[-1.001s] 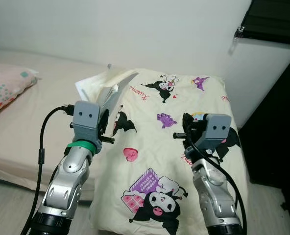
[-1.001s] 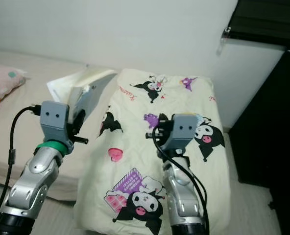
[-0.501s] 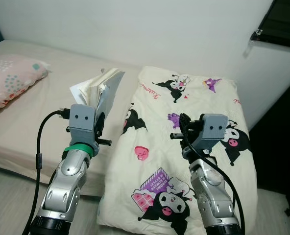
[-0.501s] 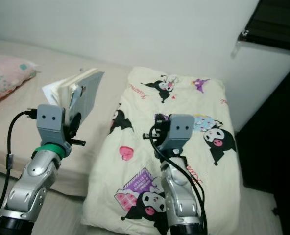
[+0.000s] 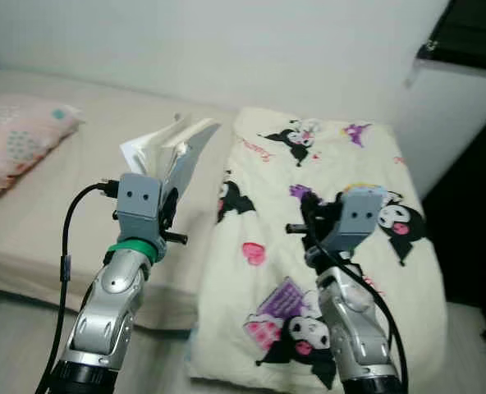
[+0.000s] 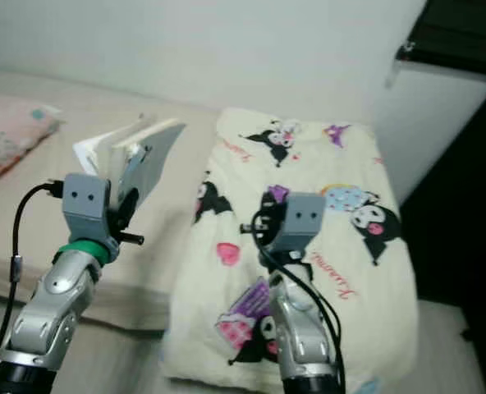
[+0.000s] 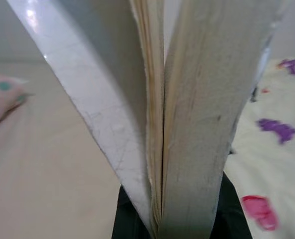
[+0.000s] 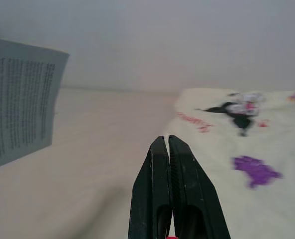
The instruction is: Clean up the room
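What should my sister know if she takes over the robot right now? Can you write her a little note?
Left gripper: shut on the book, held up over the bed with its pages fanning open.
Right gripper: shut, holding nothing, raised over the cartoon blanket.
The pink pillow lies at the bed's far left end.
Done: book is picked up.
Left: put the book away somewhere; no shelf or table can be seen yet.

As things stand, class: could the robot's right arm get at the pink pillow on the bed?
Probably not. The pink pillow lies at the far left of the bed, beyond the left gripper and the open book it holds. The right gripper, shut and empty, hangs over the cartoon blanket on the right.
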Robot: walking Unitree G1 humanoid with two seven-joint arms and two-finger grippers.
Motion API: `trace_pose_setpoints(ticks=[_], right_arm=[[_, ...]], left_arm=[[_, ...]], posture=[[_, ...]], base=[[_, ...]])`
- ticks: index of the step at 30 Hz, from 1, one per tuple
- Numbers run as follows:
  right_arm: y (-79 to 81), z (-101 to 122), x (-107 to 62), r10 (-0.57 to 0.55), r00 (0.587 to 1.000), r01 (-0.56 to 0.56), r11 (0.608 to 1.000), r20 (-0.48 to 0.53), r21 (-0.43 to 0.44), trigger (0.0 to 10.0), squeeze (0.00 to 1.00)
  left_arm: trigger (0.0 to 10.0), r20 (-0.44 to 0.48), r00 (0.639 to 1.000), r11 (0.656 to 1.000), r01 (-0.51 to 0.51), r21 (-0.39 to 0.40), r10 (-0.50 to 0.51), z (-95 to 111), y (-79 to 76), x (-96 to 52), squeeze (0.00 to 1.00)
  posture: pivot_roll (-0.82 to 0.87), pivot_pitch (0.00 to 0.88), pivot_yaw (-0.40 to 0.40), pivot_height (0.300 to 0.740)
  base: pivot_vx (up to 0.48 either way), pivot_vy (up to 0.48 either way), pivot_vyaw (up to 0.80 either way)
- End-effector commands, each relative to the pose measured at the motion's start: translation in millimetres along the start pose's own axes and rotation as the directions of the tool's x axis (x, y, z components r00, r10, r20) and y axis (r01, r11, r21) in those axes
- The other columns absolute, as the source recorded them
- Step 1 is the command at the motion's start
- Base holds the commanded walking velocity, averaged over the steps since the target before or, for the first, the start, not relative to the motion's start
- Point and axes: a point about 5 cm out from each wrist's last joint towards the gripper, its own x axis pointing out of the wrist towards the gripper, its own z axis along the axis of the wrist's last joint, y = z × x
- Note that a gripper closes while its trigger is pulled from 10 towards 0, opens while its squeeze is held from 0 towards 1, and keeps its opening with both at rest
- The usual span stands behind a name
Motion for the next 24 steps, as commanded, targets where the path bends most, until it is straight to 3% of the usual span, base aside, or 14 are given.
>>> trace_pose_setpoints(ticks=[1,13,24], right_arm=[[-3.7,-5.6,-3.4,-0.014,1.0,0.013,1.0,-0.026,-0.007,10.0,0.0],[-2.9,-5.2,-4.1,-0.015,1.0,0.015,1.0,-0.022,-0.008,10.0,0.0],[-3.0,-5.3,-4.8,-0.016,1.0,0.016,1.0,-0.022,-0.008,10.0,0.0]], left_arm=[[10.0,0.016,1.0,1.0,0.007,-0.001,-0.007,3.0,-1.9,-0.1,0.0],[10.0,0.009,1.0,1.0,0.014,0.006,-0.014,1.7,-1.6,1.5,0.0],[10.0,-0.004,1.0,1.0,0.014,0.024,-0.014,-0.3,-0.7,2.4,0.0]], posture=[[-0.04,0.024,0.031,0.707],[-0.05,0.024,0.039,0.707],[-0.05,0.024,0.044,0.707]], base=[[0.0,0.424,0.0],[0.0,0.387,0.0],[0.0,0.0,0.0]])
